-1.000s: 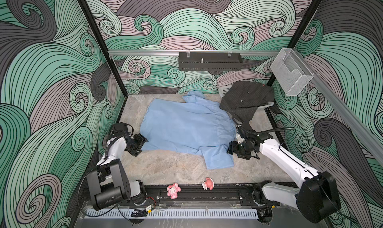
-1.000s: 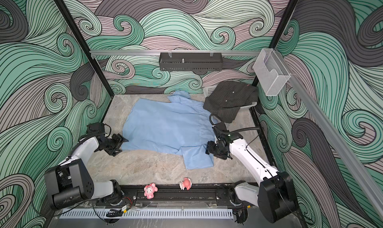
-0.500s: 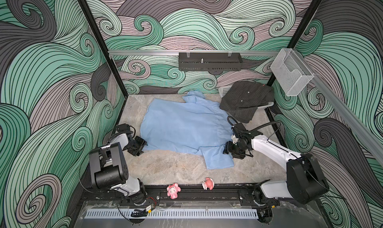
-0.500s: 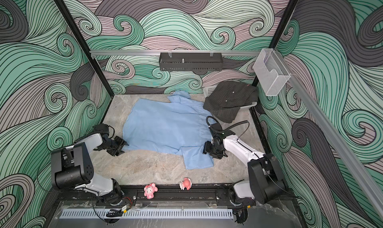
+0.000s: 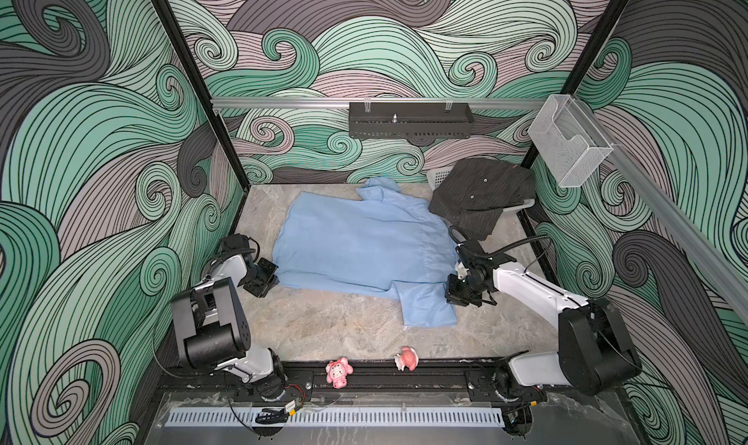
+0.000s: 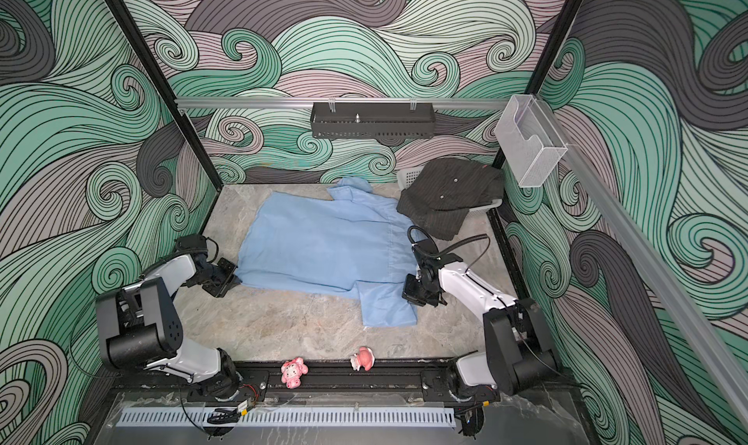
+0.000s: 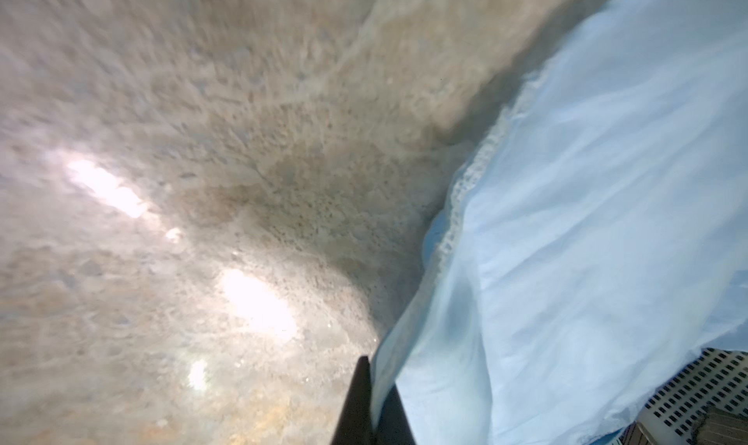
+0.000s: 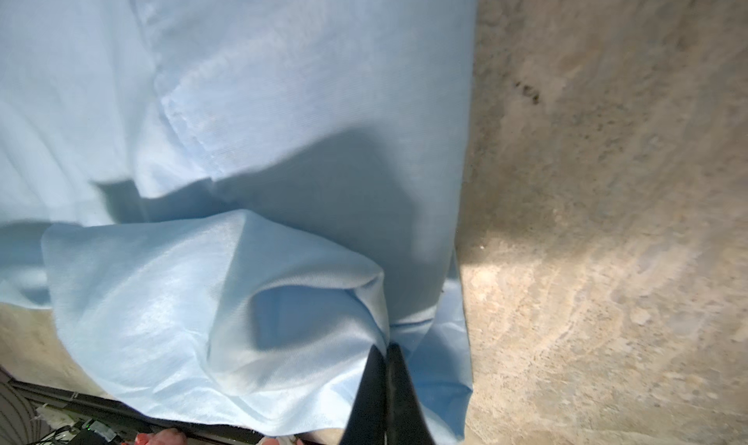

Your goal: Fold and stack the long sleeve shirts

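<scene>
Left end effector [image 7: 375,376] and right end effector [image 8: 384,348] grip blue shirt [image 5: 364,244], fingers [image 7: 356,406] cropped

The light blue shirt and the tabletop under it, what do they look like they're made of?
Light blue shirt: thin woven cloth, probably cotton or a blend, matte with a faint sheen; fine weave, stitched seam and soft folds show. Tabletop: beige stone-look surface, mottled, glossy with light glare; real stone or laminate, cannot tell.

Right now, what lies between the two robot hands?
The light blue shirt fills the whole stretch: left hand and right hand each pinch an edge of it, shown in both top views.
</scene>
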